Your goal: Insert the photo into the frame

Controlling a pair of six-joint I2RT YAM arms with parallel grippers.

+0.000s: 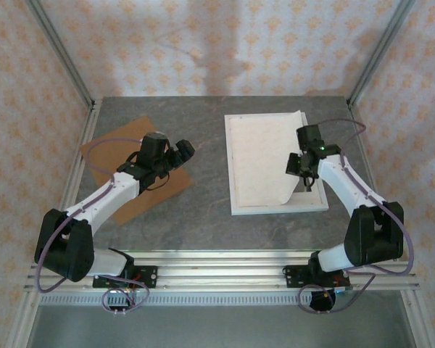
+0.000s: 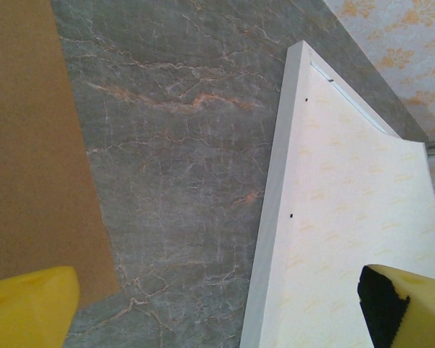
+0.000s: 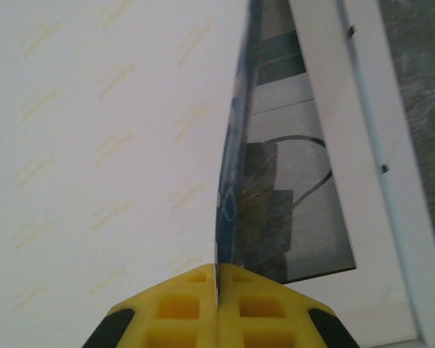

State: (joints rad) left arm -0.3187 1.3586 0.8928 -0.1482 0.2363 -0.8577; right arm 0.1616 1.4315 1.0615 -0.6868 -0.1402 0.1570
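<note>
Your right end effector [image 3: 217, 293] pinching photo [image 3: 72, 217] edge, pale back's watermark [image 3: 114, 147] unreadable, over white frame [image 3: 397, 217]; left end effector [image 1: 180, 154] gaping wide.

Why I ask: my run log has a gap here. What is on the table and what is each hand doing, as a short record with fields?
frame: flat on the table, right of centre
photo: white back up, lying over the frame, right edge lifted
board: brown, flat on the table's left side
right hand: shut on the photo's right edge
left hand: open, empty, above the board's right edge
status: photo not yet flat in the frame
</note>
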